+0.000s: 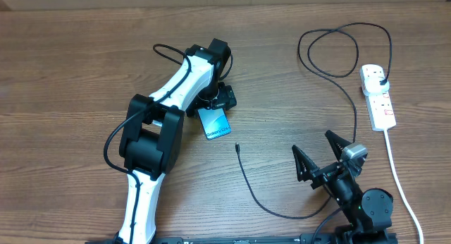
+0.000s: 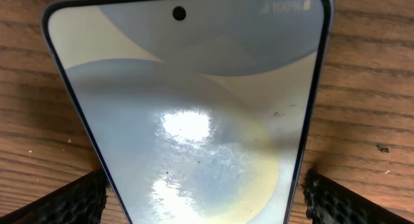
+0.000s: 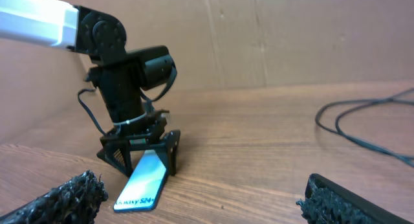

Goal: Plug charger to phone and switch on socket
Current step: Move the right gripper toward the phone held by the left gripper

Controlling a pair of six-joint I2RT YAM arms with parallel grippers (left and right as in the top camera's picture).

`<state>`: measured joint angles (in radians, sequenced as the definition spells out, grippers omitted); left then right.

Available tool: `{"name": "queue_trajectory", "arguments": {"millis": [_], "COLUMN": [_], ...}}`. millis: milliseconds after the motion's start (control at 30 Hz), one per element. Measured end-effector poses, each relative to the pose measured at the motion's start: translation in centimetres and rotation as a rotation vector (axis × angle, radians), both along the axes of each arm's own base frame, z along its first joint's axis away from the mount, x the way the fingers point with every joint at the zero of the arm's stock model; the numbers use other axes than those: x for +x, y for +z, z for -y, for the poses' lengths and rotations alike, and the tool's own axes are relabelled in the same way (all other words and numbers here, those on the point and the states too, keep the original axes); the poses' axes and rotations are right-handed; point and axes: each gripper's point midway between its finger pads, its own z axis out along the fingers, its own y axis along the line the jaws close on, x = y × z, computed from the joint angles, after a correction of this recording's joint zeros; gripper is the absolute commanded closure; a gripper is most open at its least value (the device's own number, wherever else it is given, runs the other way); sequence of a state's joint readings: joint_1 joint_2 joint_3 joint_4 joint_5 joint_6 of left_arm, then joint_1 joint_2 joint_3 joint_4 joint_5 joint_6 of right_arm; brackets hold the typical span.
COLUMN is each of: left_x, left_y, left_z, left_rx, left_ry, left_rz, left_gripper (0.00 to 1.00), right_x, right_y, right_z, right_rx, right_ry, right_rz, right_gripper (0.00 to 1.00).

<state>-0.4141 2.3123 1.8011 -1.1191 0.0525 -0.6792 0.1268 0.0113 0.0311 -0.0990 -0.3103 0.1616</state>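
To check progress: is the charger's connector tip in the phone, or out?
Out. The connector tip lies bare on the table, apart from the phone.

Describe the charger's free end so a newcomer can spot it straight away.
On the wooden table, look between the phone and the open right gripper. The thin black charger ends there in a small connector tip, lying loose on bare wood. Unlike the thick white cord from the socket, it is black and thin.

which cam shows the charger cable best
Overhead: the charger shows almost end to end, from its plug in the socket to its loose tip. Right wrist catches only a loop at right; left wrist shows none of it.
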Motion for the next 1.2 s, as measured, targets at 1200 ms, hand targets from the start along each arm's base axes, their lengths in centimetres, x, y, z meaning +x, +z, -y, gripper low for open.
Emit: {"name": "queue_trajectory", "arguments": {"millis": [1200], "left_x": [0.1], "left_y": [0.1], "left_z": [0.5], "left_rx": [-0.002], "left_ry": [-0.063], "left_rz": [0.021], "left_gripper": [0.25], "right_x": [4.5], "right_y": [7.1], "right_z": [-5.6], "right_rx": [0.04], "right_ry": [0.284], "right_rz": [-0.923], "right_gripper": [0.06]}}
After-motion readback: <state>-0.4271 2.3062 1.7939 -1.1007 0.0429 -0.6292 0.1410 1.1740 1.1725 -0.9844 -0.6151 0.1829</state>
